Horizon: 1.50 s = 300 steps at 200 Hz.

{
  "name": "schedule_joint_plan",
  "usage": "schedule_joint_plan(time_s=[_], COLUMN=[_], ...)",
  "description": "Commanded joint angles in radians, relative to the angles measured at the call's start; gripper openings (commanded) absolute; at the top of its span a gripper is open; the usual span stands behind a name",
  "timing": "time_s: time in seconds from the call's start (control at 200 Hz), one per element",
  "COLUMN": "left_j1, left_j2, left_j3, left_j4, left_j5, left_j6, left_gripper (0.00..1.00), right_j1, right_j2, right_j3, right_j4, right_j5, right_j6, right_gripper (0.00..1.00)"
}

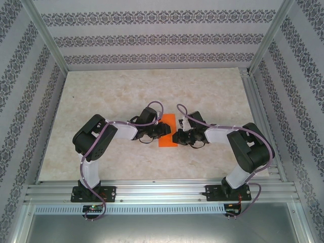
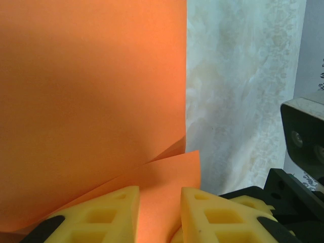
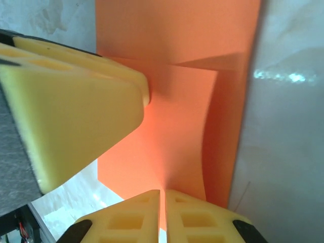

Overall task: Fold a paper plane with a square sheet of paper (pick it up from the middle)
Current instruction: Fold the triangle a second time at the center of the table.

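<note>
From above, my desk (image 1: 101, 101) is pale marble, with walls cutting it off on three sides. The left arm (image 1: 96, 139) reaches in from 9 o'clock and the right arm (image 1: 248, 147) from 3 o'clock, and they meet at the centre. Between them lies the square sheet of paper (image 1: 168, 123), bright orange. It reads as a narrow upright strip and both wrists cover parts of its long edges, so I cannot make out its true outline here.

On the left wrist camera the sheet (image 2: 91, 91) fills everything from 7 to 12 o'clock, with a lifted corner flap at 6. The left pincer (image 2: 159, 195) stands narrowly parted with that flap running into the gap. I cannot tell whether the pads touch it. A black housing at 3 o'clock is cropped by the frame.

On the right wrist camera the right pincer (image 3: 163, 195) is pinched tight on a raised fold of the sheet (image 3: 182, 126). The blurred yellow finger (image 3: 66, 101) at 9 o'clock hides the paper under it.
</note>
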Motion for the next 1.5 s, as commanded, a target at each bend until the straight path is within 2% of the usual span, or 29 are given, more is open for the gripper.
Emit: schedule_joint_plan(time_s=[0.0,0.45,0.694,1.064,1.304,1.494], left_j1=[-0.013,-0.013,-0.013,-0.013,-0.013,-0.013], left_j2=[0.032,0.035,0.033,0.035,0.032,0.038], left_j3=[-0.006,-0.002,0.002,0.009,0.007,0.011], left_j4=[0.016,0.008,0.007,-0.003,-0.002,-0.002], left_j5=[-0.009,-0.015,-0.012,-0.012,-0.015,-0.012], left_j6=[0.001,0.001,0.001,0.005,0.005,0.008], left_gripper=[0.29,0.29,0.29,0.29,0.29,0.29], right_j1=[-0.012,-0.022,-0.007,0.029,0.021,0.019], right_j2=[0.018,-0.026,-0.141,-0.058,-0.061,-0.012], right_j3=[-0.027,0.02,0.016,-0.005,-0.032,-0.026], right_j4=[0.004,-0.144,-0.102,-0.039,-0.079,-0.123], right_j5=[0.026,0.103,0.038,0.065,0.19,0.187], right_j6=[-0.007,-0.069,-0.009,0.035,-0.009,-0.032], right_gripper=[0.12,0.12,0.13,0.13,0.13,0.13])
